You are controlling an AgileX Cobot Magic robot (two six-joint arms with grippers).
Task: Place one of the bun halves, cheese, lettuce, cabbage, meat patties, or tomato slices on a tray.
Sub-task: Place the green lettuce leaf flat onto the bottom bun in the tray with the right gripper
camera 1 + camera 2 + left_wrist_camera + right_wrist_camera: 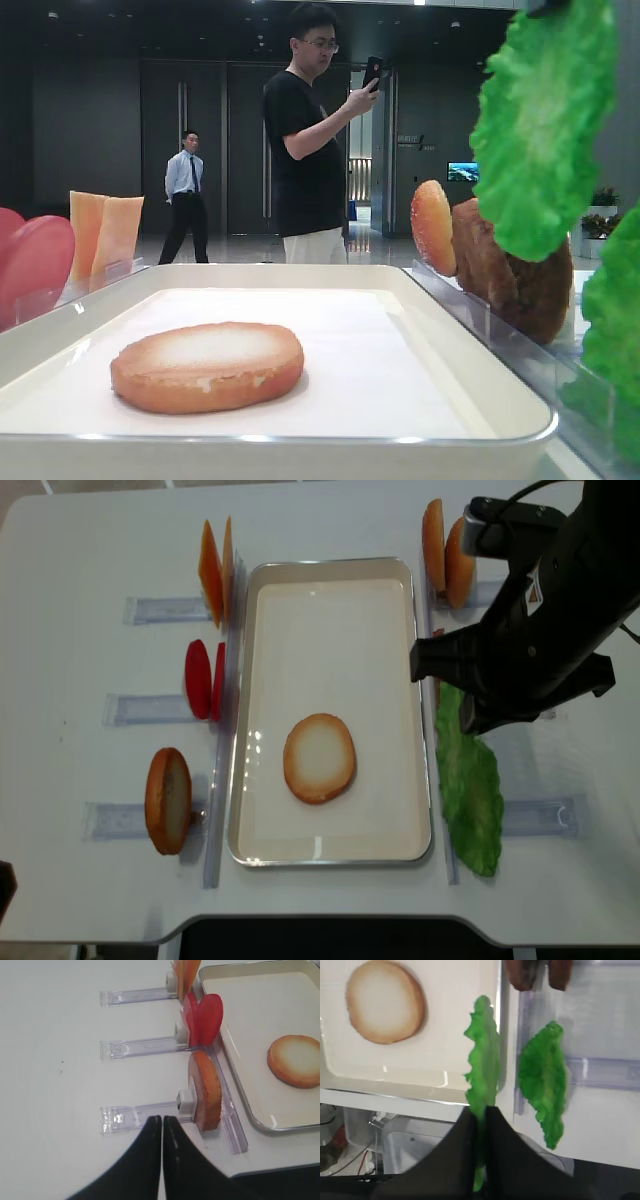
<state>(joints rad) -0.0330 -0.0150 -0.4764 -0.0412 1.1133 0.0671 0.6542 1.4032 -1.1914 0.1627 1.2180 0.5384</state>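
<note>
My right gripper [481, 1111] is shut on the upper edge of a bright green ruffled lettuce [482, 1055] leaf. The leaf hangs edge-on over the right rim of the white tray [395, 1082], high at the right in the high exterior view [545, 120]. One bun half [319, 757] lies pale face up on the tray [330, 610]. My left gripper [162, 1119] is shut and empty, hovering over the table beside an upright bun half [205, 1090] in its clear holder.
One more green leaf stands in a clear holder right of the tray, with meat patties [515, 270] and bun halves [447, 545] behind it. Tomato slices [204, 1017] and cheese [215, 565] stand in holders left of the tray. People stand in the background.
</note>
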